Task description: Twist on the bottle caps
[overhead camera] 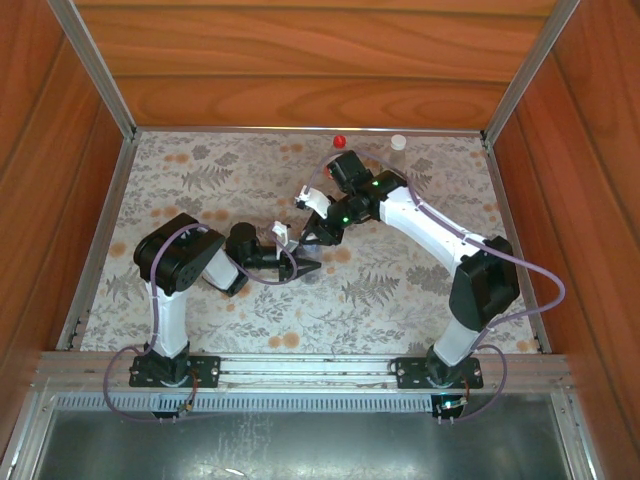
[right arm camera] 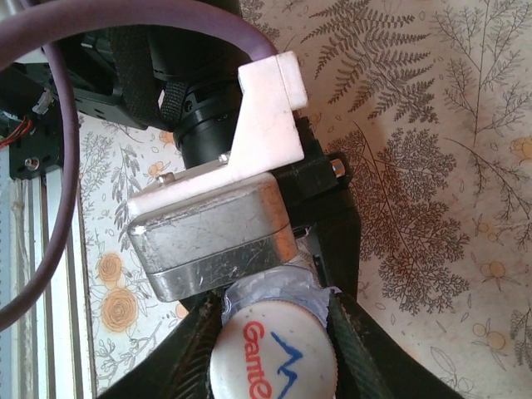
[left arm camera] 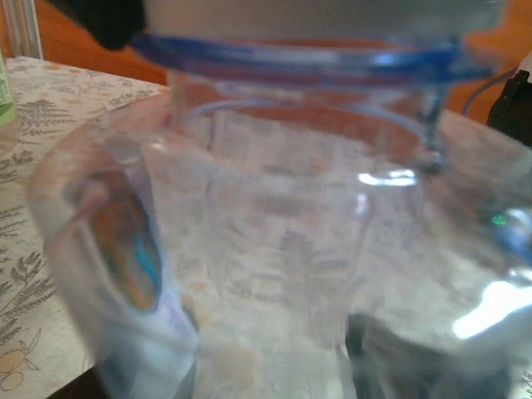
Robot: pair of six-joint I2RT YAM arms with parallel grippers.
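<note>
Meeting over the middle of the fern-and-flower patterned surface (overhead camera: 420, 290), the two arms have their claws nose to nose. The left claw (overhead camera: 300, 265) reaches in from the left and is clamped on the clear bottle (left arm camera: 283, 249). In the left wrist view the bottle's bluish, see-through body stands right against the lens, blurred, with a blue ring round its neck near the top of the frame and the leafy pattern showing through the plastic. The right claw (right arm camera: 274, 328) comes in from the far right and points down at the bottle's mouth. Its two dark fingers (right arm camera: 195, 357) press in on either side of the lettered cap (right arm camera: 274, 370), a round white cap with red letters and a blue mark on its top. The cap sits over the bottle's neck, where a bluish rim peeks out from under it; whether its thread has caught I cannot tell. Just beyond the cap in the right wrist view are a scuffed metal block (right arm camera: 212, 241) and a white bracket (right arm camera: 266, 116) on the left arm's wrist, with a purple cable (right arm camera: 71, 166) curving past. At the far edge of the surface, well apart from both claws, a red cap (overhead camera: 340, 141) and a white cap (overhead camera: 399, 142) stand side by side — from above I cannot tell what lies under them.
</note>
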